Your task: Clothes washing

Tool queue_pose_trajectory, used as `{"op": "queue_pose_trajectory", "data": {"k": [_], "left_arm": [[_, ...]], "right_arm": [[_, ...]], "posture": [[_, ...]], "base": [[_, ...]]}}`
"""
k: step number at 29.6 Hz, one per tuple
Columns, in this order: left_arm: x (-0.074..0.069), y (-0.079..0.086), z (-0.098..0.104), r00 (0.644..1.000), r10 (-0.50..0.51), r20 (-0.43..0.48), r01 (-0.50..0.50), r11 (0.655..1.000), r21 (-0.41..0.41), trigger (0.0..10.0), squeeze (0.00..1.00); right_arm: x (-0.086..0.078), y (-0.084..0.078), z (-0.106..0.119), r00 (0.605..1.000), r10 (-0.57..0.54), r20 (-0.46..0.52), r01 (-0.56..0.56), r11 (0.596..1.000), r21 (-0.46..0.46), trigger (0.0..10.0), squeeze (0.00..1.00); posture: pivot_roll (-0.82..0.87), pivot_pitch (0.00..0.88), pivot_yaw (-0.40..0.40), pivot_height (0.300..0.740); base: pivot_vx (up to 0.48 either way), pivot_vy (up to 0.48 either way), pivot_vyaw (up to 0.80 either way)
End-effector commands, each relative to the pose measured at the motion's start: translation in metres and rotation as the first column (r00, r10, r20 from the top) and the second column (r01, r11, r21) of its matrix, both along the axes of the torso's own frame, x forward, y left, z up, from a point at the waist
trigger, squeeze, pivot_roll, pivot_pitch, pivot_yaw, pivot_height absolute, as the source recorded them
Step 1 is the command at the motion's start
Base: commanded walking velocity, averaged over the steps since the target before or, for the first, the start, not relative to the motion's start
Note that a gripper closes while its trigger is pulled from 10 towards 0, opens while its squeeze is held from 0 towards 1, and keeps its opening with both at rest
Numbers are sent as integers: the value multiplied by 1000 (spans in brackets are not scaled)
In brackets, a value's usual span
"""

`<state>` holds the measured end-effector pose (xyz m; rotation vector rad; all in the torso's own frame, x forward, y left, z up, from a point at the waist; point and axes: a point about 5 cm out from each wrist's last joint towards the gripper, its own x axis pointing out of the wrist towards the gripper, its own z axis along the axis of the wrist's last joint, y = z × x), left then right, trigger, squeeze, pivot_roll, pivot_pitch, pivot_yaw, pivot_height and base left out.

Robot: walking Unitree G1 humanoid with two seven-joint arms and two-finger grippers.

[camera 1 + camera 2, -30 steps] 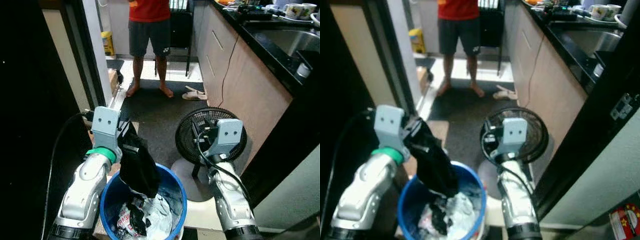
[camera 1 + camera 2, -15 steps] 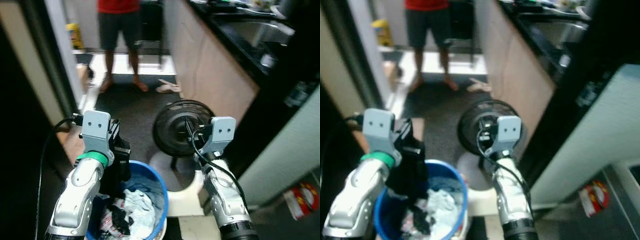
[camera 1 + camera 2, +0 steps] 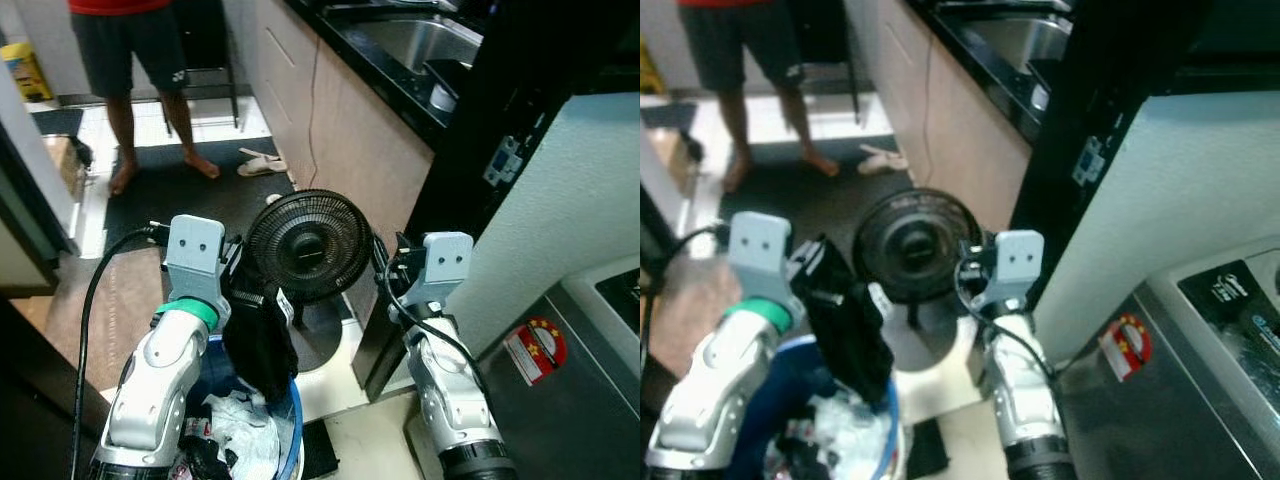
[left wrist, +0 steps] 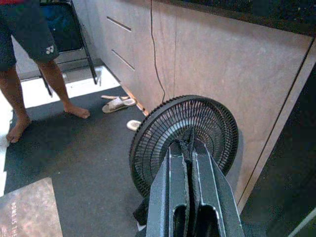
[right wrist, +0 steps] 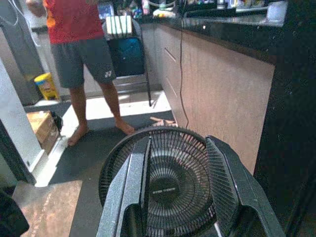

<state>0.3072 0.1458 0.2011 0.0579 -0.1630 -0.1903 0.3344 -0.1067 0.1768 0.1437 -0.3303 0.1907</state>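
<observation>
Left end effector [image 4: 190, 148] clamps black garment [image 3: 262, 335] over blue bucket [image 3: 291, 420]; right end effector [image 5: 180, 163] spread wide.

Blue laundry bucket [image 3: 289, 420] partly cut off, contents perhaps clothes.

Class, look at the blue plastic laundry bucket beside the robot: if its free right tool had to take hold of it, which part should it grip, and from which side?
Probably the thin upper rim of the blue plastic laundry bucket, on the side nearest the open right tool, coming down from above. The bucket stands upright and open, its wall is too broad for two fingers, and the left tool holds a black garment over the other side.
</observation>
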Motion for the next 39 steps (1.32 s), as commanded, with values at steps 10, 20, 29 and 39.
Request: {"op": "queue_pose_trajectory", "data": {"k": [10, 20, 29, 39], "left_arm": [[2, -5, -5, 1000, -24, -18, 24, 1000, 10, 10000, 0], [2, -4, -6, 1000, -23, -20, 23, 1000, 13, 10000, 0], [2, -4, -6, 999, -25, -23, 25, 1000, 15, 10000, 0], [2, -4, -6, 999, -28, -25, 28, 999, 16, 10000, 0]], "right_arm": [[2, -10, -5, 999, -41, -21, 41, 999, -4, 10000, 0], [2, -9, -5, 999, -40, -21, 40, 999, -2, 10000, 0], [2, -9, -6, 999, -45, -25, 45, 999, 1, 10000, 0], [1, -10, -4, 998, -52, -19, 52, 999, 11, 10000, 0]], "posture": [[16, 16, 21, 740], [19, 15, 22, 740], [19, 23, 28, 740], [18, 28, 31, 740]], "base": [[0, 0, -703], [0, 0, -781], [0, 0, -781], [0, 0, -781]]}}
